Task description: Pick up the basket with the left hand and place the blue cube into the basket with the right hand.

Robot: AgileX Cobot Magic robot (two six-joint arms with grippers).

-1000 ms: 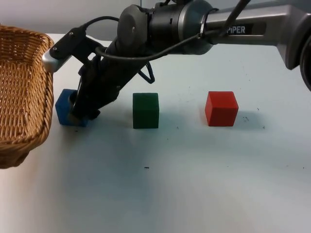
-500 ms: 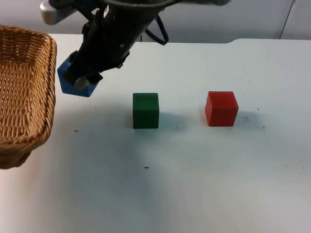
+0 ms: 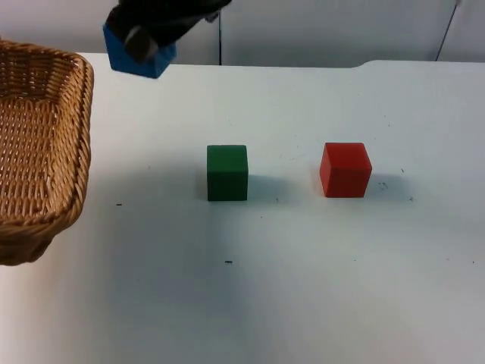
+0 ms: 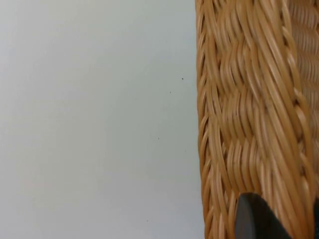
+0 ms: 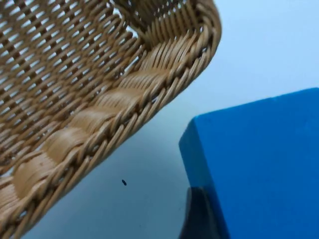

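White bench [image 3: 303, 303] with the wicker basket [image 3: 38, 144] gripped at its rim by the left hand [image 4: 274, 219], and the right hand [image 3: 151, 19] clamped on the blue cube [image 3: 136, 53], raised beside and apart from the basket rim; the green cube [image 3: 227, 173] and red cube [image 3: 345, 170] rest well away. Risk, as judged: released here, short of the rim, the cube would drop outside the basket. Both hands are largely cut off from view.

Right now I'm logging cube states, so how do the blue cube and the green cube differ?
The blue cube is lifted off the table, held in the right end effector; the green cube sits on the table. The blue cube is tilted near the basket; the green cube sits flat beside the red cube. Both look like similar-sized cubes.
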